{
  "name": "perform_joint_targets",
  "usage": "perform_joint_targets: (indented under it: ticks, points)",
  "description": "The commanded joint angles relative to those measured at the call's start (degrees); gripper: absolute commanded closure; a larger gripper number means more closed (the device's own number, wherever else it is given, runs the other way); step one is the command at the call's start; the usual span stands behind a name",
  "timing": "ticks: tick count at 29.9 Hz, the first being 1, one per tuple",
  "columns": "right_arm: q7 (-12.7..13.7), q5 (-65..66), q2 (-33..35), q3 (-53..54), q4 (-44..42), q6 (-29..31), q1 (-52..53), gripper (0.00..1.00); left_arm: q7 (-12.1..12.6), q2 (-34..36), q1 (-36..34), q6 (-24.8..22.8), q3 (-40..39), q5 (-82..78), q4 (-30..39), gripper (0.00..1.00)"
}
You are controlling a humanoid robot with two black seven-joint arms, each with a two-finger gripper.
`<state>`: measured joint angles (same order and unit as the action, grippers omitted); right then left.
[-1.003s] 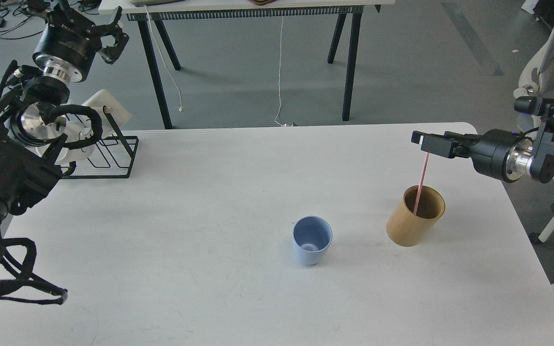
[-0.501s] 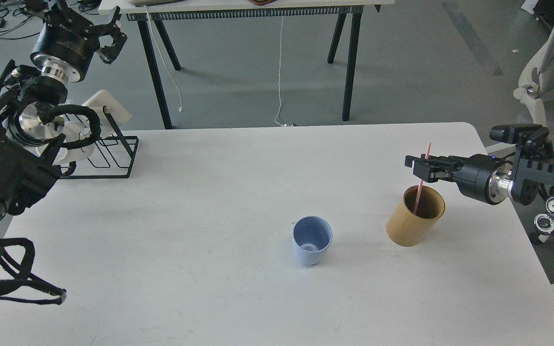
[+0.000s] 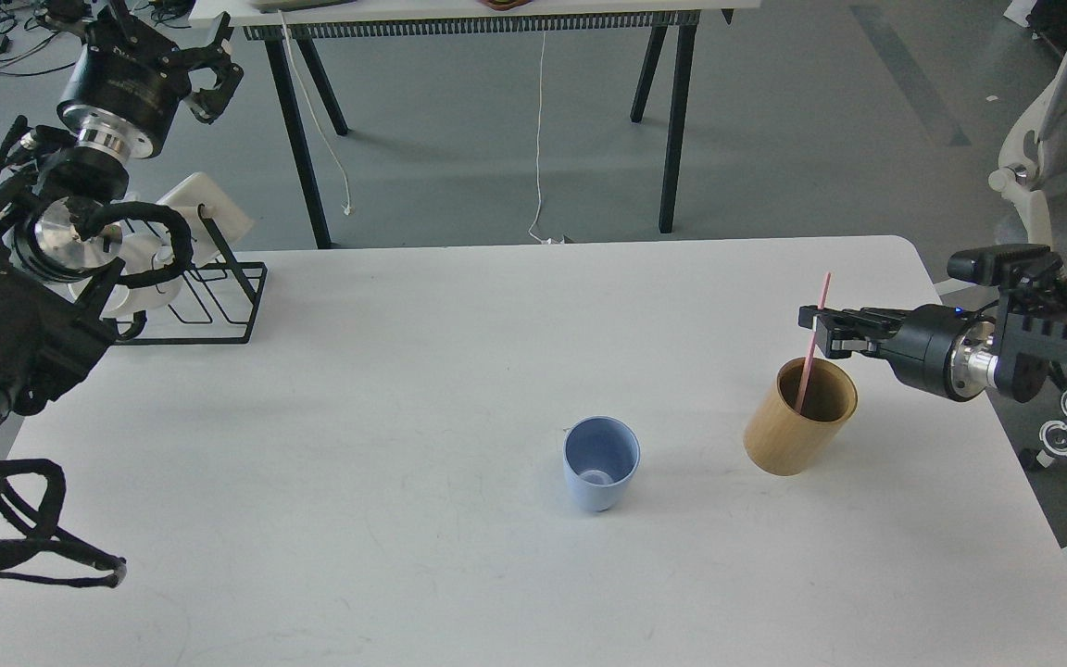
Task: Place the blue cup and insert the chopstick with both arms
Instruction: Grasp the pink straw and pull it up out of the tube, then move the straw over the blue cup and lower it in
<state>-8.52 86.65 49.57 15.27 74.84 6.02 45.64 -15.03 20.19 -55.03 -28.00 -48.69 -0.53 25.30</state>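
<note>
The blue cup (image 3: 600, 472) stands upright at table centre, empty. At its 2 o'clock, the chopstick (image 3: 812, 343) sits in the wooden holder (image 3: 799, 428), its axis near vertical, top tipped slightly right. Insertion into the cup appears outstanding. The right gripper (image 3: 821, 332) sits at the stick; grip indeterminate. The left gripper (image 3: 205, 74), far at 10 o'clock, is spread, empty.

chopstick (image 3: 815, 333) foot hidden inside wooden cylinder (image 3: 797, 431)
</note>
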Motion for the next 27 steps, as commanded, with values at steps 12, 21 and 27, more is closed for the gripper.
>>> perform_joint_targets:
  ticks: [12,21,27]
  points:
    - [0.1,-0.5,15.4,0.7,12.8,0.5,15.0,0.97,-0.2,0.1,-0.1,0.0,0.0,0.0,0.1,0.0]
    - [0.6,-3.1,9.9,0.2,13.5,5.5,28.5,0.98,0.0,0.2,-0.1,0.0,0.0,0.0,0.1,0.0]
    - [0.6,-7.1,0.9,-1.2,14.5,5.1,24.2,0.98,0.0,0.5,-0.1,0.0,0.0,0.0,0.1,0.0]
